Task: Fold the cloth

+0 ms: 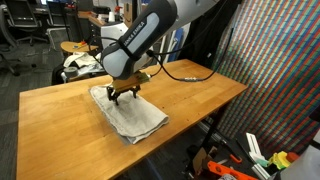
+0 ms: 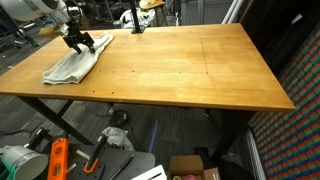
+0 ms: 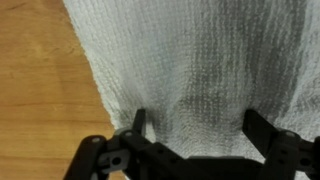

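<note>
Gripper (image 3: 195, 118) spread wide over the cloth (image 3: 190, 50).

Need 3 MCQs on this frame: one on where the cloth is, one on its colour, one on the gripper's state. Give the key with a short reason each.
1. On the table, the cloth lies:
A. at the centre
B. near one end
C. across the full length

2. The cloth's colour is:
A. red
B. off-white
C. black

3. The gripper is:
A. shut on the cloth
B. out of view
C. open, over the cloth

Key:
1. B, it sits by the table's end in an exterior view.
2. B, the pale cloth fills the wrist view.
3. C, the fingers stand wide apart over the cloth.
</note>
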